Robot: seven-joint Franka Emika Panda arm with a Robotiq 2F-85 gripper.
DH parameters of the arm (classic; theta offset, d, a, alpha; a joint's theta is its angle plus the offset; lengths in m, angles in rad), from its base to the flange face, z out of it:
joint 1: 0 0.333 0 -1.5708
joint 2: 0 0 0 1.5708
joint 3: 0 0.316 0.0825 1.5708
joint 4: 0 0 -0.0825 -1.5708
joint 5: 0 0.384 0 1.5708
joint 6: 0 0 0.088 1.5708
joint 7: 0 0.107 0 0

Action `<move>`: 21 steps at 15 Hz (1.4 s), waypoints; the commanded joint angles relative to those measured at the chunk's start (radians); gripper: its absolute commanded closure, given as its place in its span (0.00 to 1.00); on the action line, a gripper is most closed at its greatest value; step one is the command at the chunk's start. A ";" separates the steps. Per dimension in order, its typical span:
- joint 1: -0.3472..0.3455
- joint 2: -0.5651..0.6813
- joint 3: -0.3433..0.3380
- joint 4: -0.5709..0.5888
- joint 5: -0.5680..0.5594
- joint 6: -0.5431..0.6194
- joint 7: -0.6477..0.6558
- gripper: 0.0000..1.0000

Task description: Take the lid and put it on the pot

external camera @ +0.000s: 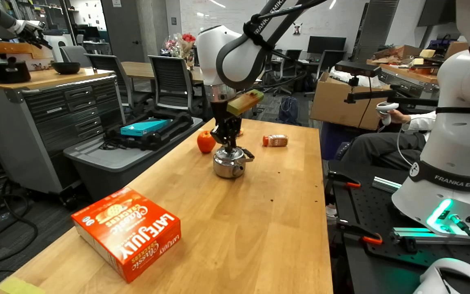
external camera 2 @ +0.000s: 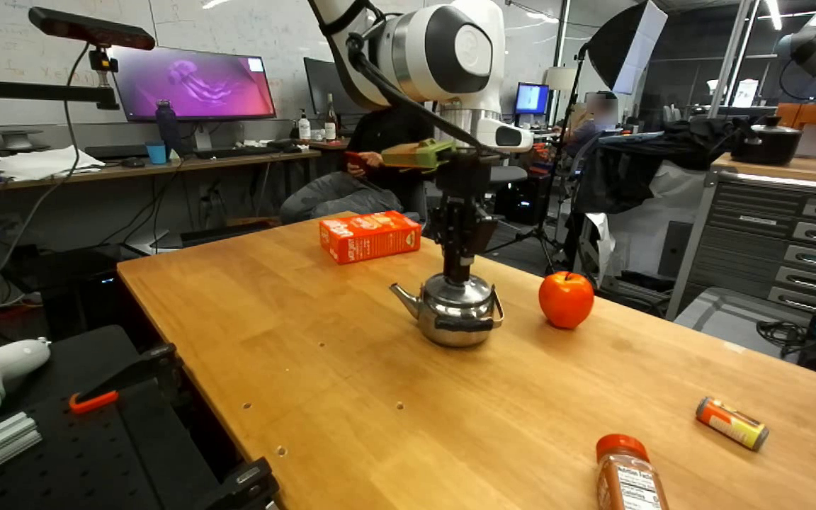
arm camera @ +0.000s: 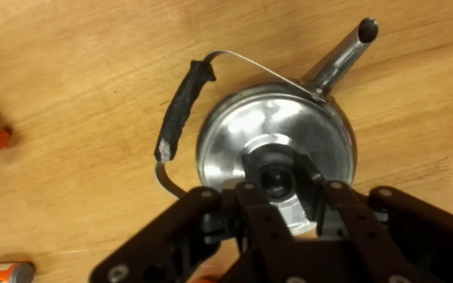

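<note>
The pot is a small steel kettle (external camera 2: 442, 327) standing upright on the wooden table, its spout and dark-gripped side handle showing in the wrist view. Covering its top is the silvery lid (arm camera: 246, 122), which appears level with the pot's rim in both exterior views. My gripper (arm camera: 277, 177) points straight down over the lid's centre, with one finger on each side of the round black knob. The jaws are shut on that knob. From outside, the gripper (external camera: 229, 148) hides the knob, and the pot's inside is hidden beneath the lid.
A red apple (external camera 2: 566, 299) stands close beside the pot. An orange cracker box (external camera: 129, 228) lies farther along the table. A red-capped spice bottle (external camera: 276, 141) and a small orange-yellow cylinder (external camera 2: 732, 423) lie on the pot's opposite side from the box.
</note>
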 commanded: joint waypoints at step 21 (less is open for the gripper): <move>-0.006 -0.273 0.049 -0.202 -0.020 0.025 -0.074 0.00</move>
